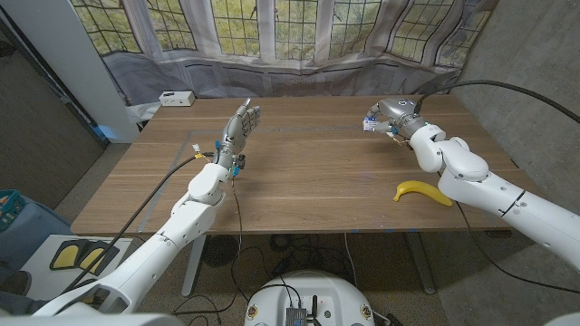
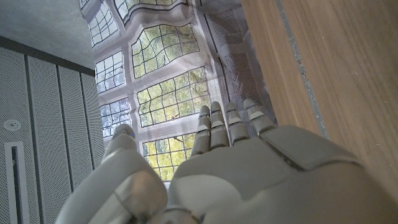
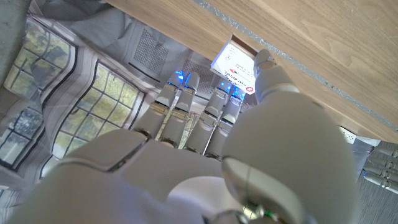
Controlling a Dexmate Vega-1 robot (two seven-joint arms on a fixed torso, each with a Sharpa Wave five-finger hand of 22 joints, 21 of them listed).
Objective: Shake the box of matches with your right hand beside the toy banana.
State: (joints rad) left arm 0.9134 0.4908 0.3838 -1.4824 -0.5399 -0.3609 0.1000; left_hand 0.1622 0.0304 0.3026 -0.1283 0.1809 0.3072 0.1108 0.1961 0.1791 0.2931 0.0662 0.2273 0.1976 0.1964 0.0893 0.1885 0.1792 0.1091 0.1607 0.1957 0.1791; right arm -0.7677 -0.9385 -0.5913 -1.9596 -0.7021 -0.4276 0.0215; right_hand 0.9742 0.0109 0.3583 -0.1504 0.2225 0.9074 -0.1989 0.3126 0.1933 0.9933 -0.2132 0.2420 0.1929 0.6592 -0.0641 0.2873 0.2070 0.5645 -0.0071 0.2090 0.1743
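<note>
1. Reaching across the far right of the table (image 1: 299, 181), the right hand (image 1: 391, 116) grasps the matchbox (image 1: 371, 123); the banana (image 1: 422, 192) lies well nearer, so the box should be carried beside it before shaking.
2. Left wrist view: the left hand (image 2: 249, 162) stands released, fingers straight.
3. Right wrist view: the matchbox (image 3: 235, 67) looks white with red print, held at the fingertips (image 3: 264, 59); a firm pinch seems wise.

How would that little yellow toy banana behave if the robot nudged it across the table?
The toy banana lies on its curved side on the smooth wooden table, so it would probably slide or spin rather than roll away. It looks small and glossy, likely light plastic, so a slight push should move it. Whether it is hard or squashy cannot be told from here.
</note>
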